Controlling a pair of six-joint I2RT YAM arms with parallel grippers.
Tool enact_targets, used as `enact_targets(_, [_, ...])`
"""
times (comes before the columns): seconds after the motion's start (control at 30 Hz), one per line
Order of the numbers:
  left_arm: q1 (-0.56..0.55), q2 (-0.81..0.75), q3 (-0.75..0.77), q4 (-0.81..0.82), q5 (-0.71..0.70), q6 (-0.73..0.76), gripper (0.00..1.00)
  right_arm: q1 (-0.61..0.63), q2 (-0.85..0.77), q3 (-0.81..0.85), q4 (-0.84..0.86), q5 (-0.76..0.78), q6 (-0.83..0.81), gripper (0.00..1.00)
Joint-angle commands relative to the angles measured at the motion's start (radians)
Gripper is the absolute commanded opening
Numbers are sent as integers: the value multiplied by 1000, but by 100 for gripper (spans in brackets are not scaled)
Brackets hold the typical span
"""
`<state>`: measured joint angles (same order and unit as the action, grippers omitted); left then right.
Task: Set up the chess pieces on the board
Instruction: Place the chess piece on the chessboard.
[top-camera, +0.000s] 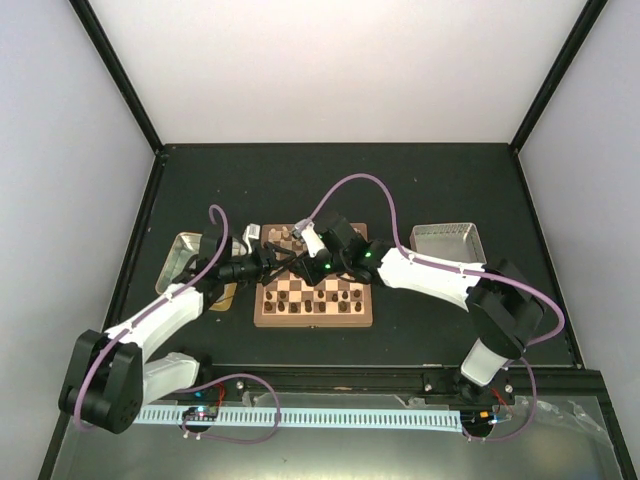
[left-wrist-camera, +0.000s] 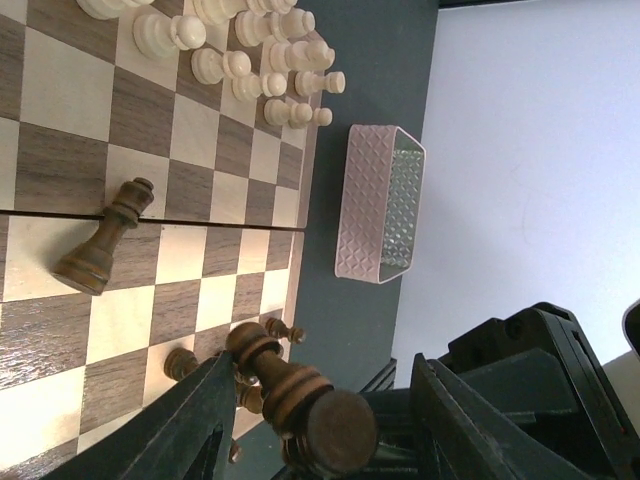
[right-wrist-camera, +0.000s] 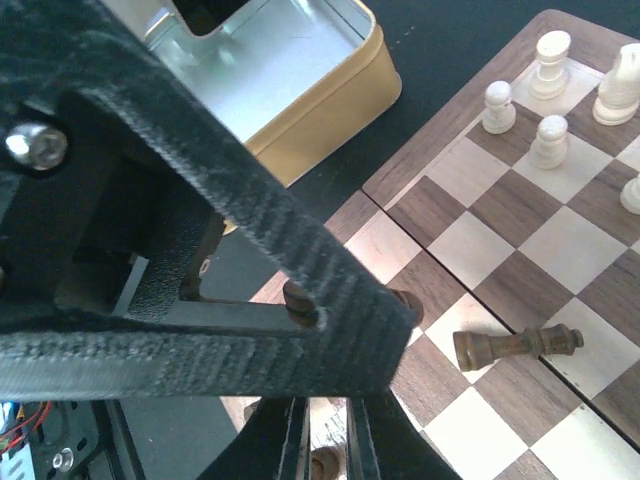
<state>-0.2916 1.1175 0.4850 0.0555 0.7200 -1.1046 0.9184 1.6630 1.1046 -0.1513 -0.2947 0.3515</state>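
Done: cream pieces (left-wrist-camera: 160, 30) ranked at one end of the board (left-wrist-camera: 60, 90)
Pending: fallen piece (left-wrist-camera: 105, 240), dark one at left gripper
Left gripper (left-wrist-camera: 322, 400): apart around a dark piece (left-wrist-camera: 290, 390)
Right gripper (right-wrist-camera: 328, 440): cannot tell

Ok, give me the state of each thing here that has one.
Tall dark brown wooden chess piece: lying on its side.
Pale cream wooden chess pieces: standing upright.
Gold-rimmed metal tin: open.
Left gripper: open around a tilted dark piece.
Right gripper: nearly closed, grip unclear.
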Motion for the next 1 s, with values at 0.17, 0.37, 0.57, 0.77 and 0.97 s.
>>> enact_targets(0.17, [6,10,-5,88,57,-69,53,-4,-38,-16,28,-70,-40,1])
enact_targets(0.37, [6,10,-13,123,87,-110,53,-4,-54,-32,35,-93,-50,1])
enact_targets(0.57, [6,15,-13,118,90,-102,45,-4,-55,-37,35,-99,-57,1])
enact_targets(0.77, [5,39,-23,122,88,-76,33,-4,-54,-38,34,-86,-55,1])
enact_targets(0.97, [6,47,-14,106,82,-45,17,-4,-54,-37,17,-86,-69,1])
